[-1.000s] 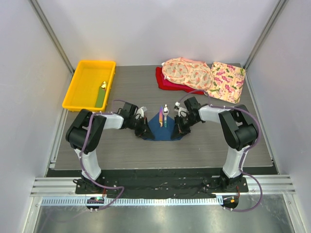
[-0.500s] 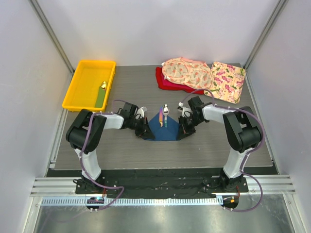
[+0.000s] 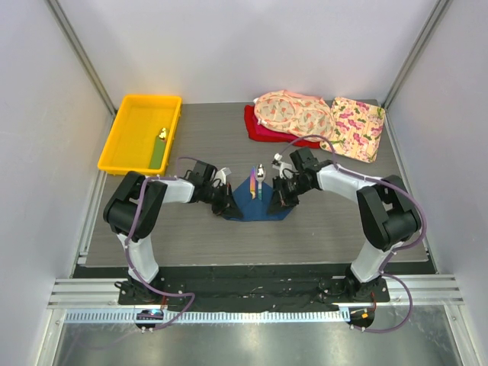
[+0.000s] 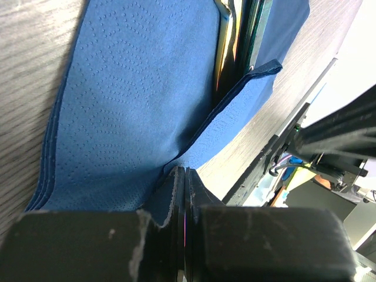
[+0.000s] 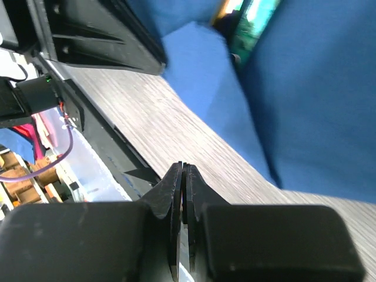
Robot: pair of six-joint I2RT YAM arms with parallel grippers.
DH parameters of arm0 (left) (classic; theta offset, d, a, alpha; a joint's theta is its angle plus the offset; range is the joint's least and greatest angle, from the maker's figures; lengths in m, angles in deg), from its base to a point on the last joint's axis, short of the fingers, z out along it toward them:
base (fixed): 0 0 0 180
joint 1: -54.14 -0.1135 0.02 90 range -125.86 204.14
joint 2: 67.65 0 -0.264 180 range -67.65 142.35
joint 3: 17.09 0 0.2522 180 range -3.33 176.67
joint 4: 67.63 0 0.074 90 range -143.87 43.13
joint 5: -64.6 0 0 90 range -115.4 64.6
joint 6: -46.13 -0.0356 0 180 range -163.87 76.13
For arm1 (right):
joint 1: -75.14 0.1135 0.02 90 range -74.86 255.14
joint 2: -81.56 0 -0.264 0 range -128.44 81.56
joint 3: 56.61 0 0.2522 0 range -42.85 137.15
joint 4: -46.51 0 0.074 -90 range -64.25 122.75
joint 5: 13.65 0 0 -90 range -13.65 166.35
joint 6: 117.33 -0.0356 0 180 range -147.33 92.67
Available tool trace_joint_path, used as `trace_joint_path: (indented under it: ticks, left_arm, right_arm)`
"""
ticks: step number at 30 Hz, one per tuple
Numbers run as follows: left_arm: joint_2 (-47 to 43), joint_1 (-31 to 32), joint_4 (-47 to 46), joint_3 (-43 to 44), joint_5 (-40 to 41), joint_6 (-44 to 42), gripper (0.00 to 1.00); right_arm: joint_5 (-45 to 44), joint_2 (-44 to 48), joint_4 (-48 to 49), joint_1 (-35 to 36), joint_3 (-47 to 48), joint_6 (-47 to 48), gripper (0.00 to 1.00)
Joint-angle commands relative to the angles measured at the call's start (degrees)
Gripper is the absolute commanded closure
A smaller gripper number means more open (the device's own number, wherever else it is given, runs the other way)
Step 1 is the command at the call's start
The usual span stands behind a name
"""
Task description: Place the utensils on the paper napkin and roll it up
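Observation:
The dark blue paper napkin [image 3: 255, 206] lies mid-table, one flap folded up over the utensils [image 3: 260, 183]. Those show as a spoon head with coloured handles poking out at the napkin's far point. In the left wrist view the handles [image 4: 235, 35] sit under the raised flap of the napkin [image 4: 129, 106]. My left gripper [image 3: 227, 206] [image 4: 183, 171] is shut on the napkin's left edge. My right gripper [image 3: 276, 201] [image 5: 183, 168] is shut with nothing in it, low over bare wood beside the napkin [image 5: 305, 106], the utensils [image 5: 252, 23] beyond it.
A yellow tray [image 3: 114, 145] at the back left holds a flat green strip [image 3: 156, 155] and a tiny yellow object [image 3: 162, 134]. Two pink floral cloths [image 3: 293, 114] [image 3: 354, 126] and a red cloth [image 3: 255, 130] lie at the back right.
My right gripper drew off to the right, then came back left to the napkin's right side. The left gripper and the napkin's left edge stayed put.

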Motion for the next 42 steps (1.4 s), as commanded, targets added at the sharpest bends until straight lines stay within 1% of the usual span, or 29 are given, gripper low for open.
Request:
trace_joint_path:
  ticks: [1,8,13,16,17,20,23,27,31,37,42]
  left_arm:
    - [1.1,0.0,1.0,-1.1,5.2,-1.6,1.0]
    - [0.6,0.0,0.7,-1.0,5.0,-2.0,1.0]
    - [-1.0,0.0,-0.8,-1.4,3.4,-2.3,0.96]
    - [-4.1,0.0,-4.5,-3.1,0.8,-2.3,0.9]
    - [-5.1,0.0,-7.6,-4.6,0.2,-1.6,0.84]
    - [-9.1,0.0,-10.5,-6.2,-1.2,-1.0,0.78]
    - [-11.6,0.8,-12.5,-7.1,-2.6,-1.1,0.75]
    - [-11.9,3.1,-12.5,-6.9,-3.0,-0.9,0.75]
    - [-9.6,5.0,-13.5,-6.2,-2.3,0.1,0.75]
    - [-4.8,5.0,-14.7,-3.9,-1.4,2.2,0.76]
    - [-3.2,4.8,-13.0,-3.1,0.1,1.6,0.76]
  right_arm:
    - [1.5,0.3,4.3,2.4,1.2,-3.3,0.91]
    - [-0.5,-4.8,5.6,2.6,1.2,-1.9,0.92]
    - [-2.3,-7.7,5.8,2.7,1.0,-1.7,0.93]
    - [-2.9,-8.4,5.7,2.6,0.8,-1.7,0.93]
    - [-3.0,-8.6,5.6,2.7,1.0,-1.8,0.94]
    - [-3.2,-8.7,5.6,2.6,0.6,-2.0,0.94]
    - [-3.1,-8.8,5.6,2.5,0.5,-2.0,0.94]
    - [-2.8,-9.1,5.6,2.3,0.6,-2.4,0.94]
    - [-2.7,-8.8,5.6,1.9,0.5,-2.6,0.94]
    - [-1.9,-9.1,5.6,1.3,0.3,-2.9,0.94]
    - [-1.6,-9.4,5.6,1.0,0.2,-3.1,0.94]
